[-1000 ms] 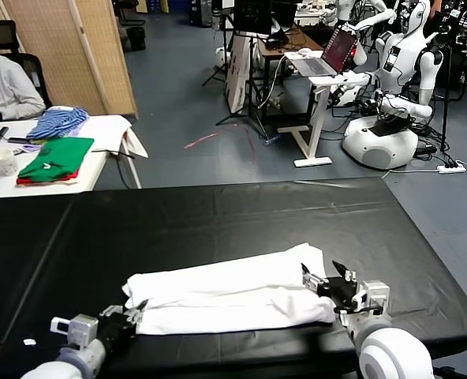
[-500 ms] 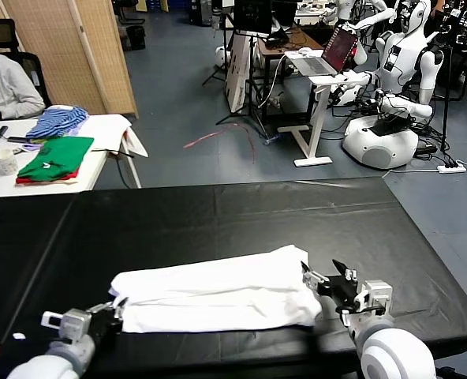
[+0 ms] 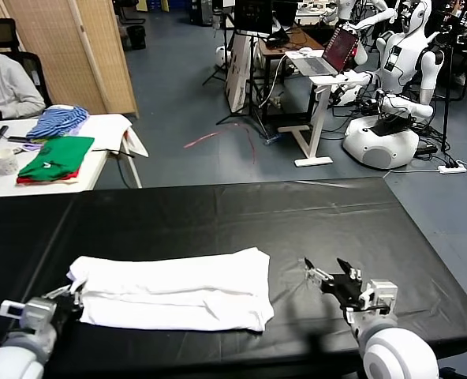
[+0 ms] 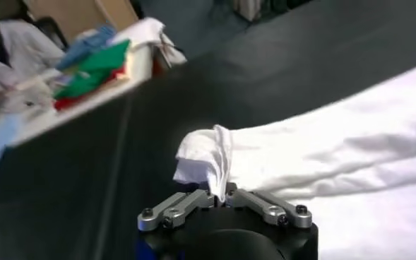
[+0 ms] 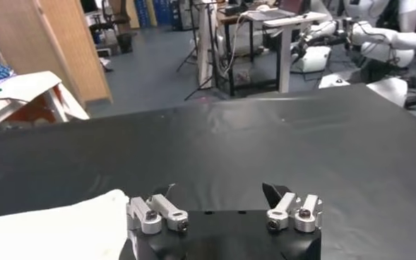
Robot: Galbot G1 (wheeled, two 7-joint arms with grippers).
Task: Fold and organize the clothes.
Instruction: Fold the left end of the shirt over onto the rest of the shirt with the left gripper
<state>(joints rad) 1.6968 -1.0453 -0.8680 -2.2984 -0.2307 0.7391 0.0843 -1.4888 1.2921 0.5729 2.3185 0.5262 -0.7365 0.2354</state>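
Observation:
The white T-shirt (image 3: 174, 289) lies folded into a long band on the black table (image 3: 241, 213), toward the near left. No print shows. My left gripper (image 3: 74, 289) is shut on the shirt's left end; in the left wrist view the cloth (image 4: 215, 159) is pinched between its jaws (image 4: 222, 189). My right gripper (image 3: 328, 272) is open and empty, a little to the right of the shirt's right edge. In the right wrist view the right gripper (image 5: 218, 191) has its fingers apart over bare table, with the shirt's corner (image 5: 59, 226) beside it.
A white side table (image 3: 99, 134) at the far left holds green and red folded garments (image 3: 56, 158), a blue-striped cloth (image 3: 56, 120) and a cup (image 3: 6, 162). A seated person (image 3: 5, 87) is behind it. Desks, a laptop and other robots stand far back right.
My left gripper has pulled the shirt leftward along the table. My right gripper has stayed open, and the shirt's right end is now apart from it.

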